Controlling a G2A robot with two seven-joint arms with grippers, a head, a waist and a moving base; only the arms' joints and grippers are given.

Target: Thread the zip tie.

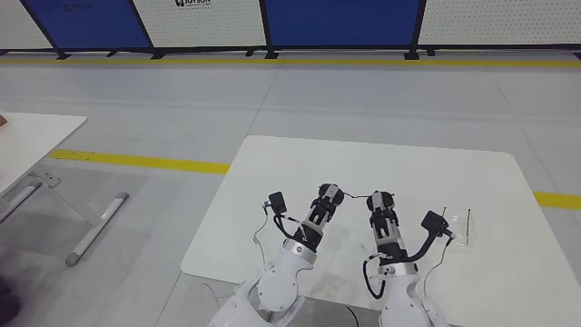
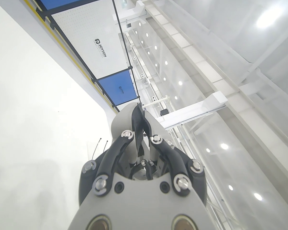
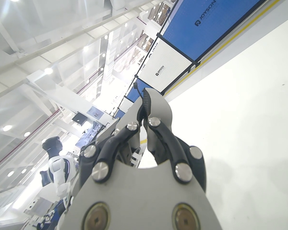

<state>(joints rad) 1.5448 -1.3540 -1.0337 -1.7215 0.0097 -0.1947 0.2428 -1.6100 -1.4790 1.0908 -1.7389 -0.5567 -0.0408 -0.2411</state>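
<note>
- The left gripper (image 1: pixel 329 194) is held high over the white table (image 1: pixel 272 168), toward its near side. In the left wrist view the jaws are seen pressed together, and a thin dark tip pokes out past the pads. This is judged to be one end of the tie.
- The zip tie (image 1: pixel 355 196) is seen from above as a thin black strand. It is stretched in the air between the two grippers, clear of the table.
- The right gripper (image 1: pixel 381 205) is held just beside the left one. Its jaws are pinched on the tie, and in the right wrist view the small square head is seen sticking out beyond the fingertips.
- Further right, a clear holder (image 1: pixel 458 227) stands on the table, with spare ties (image 2: pixel 97 148) upright in it.
- Step in hand, as judged: the tie is gripped at both ends, but no loop is seen, so the tail has not yet been passed through the head.
- For the next move, the strap would have to be bent round and the tail tip lined up squarely with the head's slot. Very fine aiming is called for.
</note>
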